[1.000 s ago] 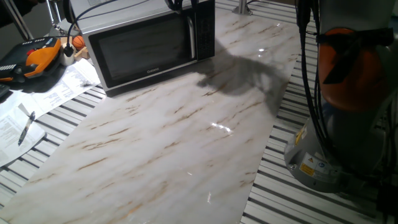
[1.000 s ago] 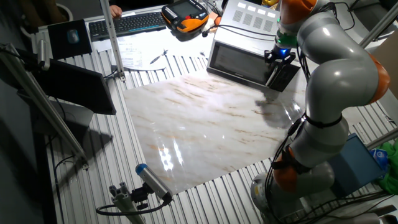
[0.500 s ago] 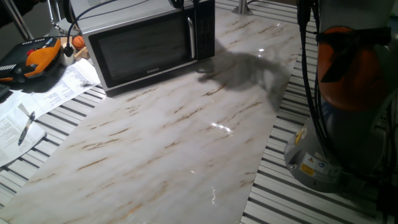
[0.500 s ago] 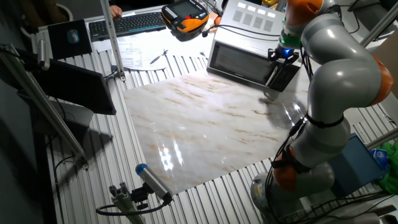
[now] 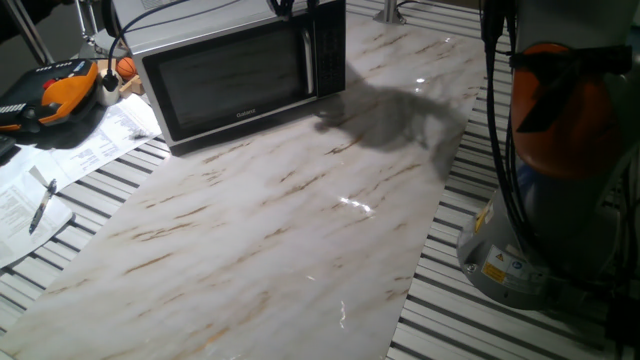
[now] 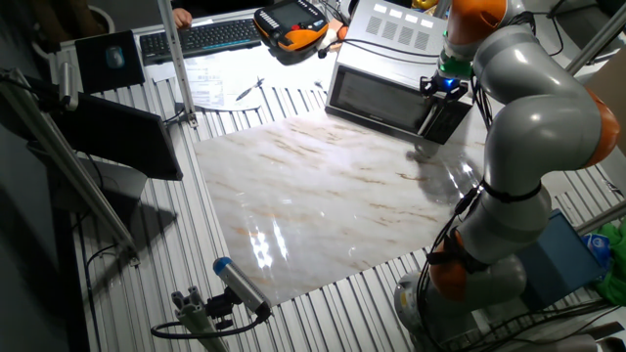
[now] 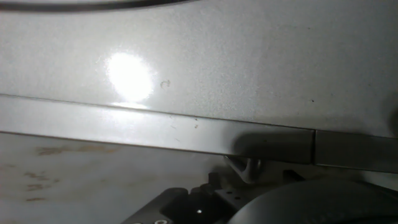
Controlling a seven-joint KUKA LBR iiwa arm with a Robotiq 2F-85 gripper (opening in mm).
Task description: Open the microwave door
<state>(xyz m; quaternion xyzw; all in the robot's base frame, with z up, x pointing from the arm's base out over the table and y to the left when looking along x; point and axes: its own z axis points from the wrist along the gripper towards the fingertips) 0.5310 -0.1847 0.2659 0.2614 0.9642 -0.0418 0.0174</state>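
**Door shut, gripper above the front corner**

Door [image 5: 235,85] sits flush with the microwave [image 6: 391,59], which stands at the far end of the marble slab [image 5: 280,210]. Its handle [image 5: 309,62] runs upright beside the black keypad [image 5: 330,50]. We see the gripper [image 6: 445,86] over the microwave's top front corner, on the handle side. Its fingers are partly spread; whether they touch anything, we cannot tell. Our hand view looks down on the grey top [image 7: 249,62] and its front edge. A pendant [image 5: 60,90], papers [image 5: 90,145] and a pen [image 5: 42,205] lie nearby.
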